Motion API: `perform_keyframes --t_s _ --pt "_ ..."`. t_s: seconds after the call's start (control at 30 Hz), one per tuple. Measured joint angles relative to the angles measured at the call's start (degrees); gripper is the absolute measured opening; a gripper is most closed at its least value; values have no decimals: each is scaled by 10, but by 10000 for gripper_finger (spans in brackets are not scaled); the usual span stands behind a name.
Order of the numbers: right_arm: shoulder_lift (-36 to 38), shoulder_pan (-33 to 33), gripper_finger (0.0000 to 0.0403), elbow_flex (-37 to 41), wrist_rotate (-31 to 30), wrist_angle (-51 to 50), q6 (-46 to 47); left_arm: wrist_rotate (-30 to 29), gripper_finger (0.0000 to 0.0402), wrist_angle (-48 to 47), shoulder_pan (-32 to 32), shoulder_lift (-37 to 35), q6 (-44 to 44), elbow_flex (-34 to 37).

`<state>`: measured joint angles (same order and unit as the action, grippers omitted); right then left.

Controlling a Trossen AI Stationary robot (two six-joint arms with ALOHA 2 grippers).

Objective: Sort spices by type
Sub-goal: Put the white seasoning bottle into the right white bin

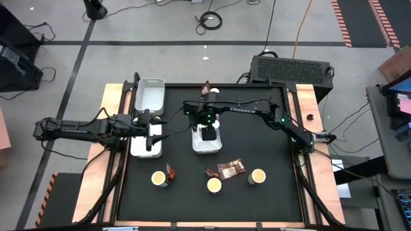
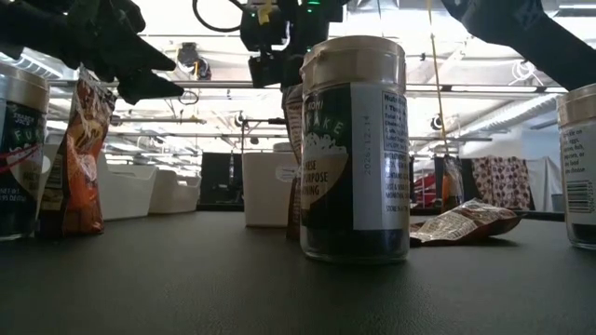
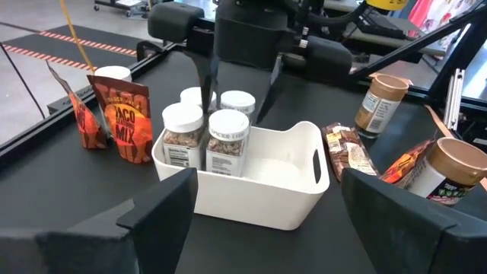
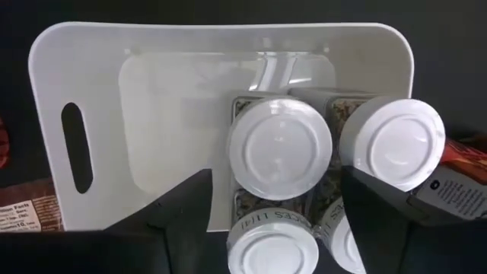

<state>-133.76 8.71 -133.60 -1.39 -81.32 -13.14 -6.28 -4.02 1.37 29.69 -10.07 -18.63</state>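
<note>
Your black table top point(image 1: 270, 154) carries three white trays: one at 11 o'clock point(image 1: 149, 94), one at 9 point(image 1: 145, 146), one at centre point(image 1: 207, 145). Three yellow-topped tubs point(image 1: 214, 185) and brown packets point(image 1: 230, 169) sit toward 6.

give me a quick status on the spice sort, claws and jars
Right claw open above the white tray, four white-capped jars standing inside. Left claw open, waiting beside. Tubs and packets unsorted; nothing blocking.

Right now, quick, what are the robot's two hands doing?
Left hand: open, empty, above a white tray.
Right hand: open, holding nothing, above the white-capped jars in the middle tray.
</note>
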Motion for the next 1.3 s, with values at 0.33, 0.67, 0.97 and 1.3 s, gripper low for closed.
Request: perform_keyframes --t_s 0.33,0.67,0.97,1.3 --pt "39 2 256 -11 -1 -18 -24 0 327 1 0 0 0 0" --pt "156 54 256 -13 -2 -15 -12 0 327 1 0 0 0 0" --pt "225 186 256 -9 -2 -44 20 0 327 -15 0 0 -1 0" --pt "259 338 256 112 2 0 0 -2 327 -15 0 0 -1 0"
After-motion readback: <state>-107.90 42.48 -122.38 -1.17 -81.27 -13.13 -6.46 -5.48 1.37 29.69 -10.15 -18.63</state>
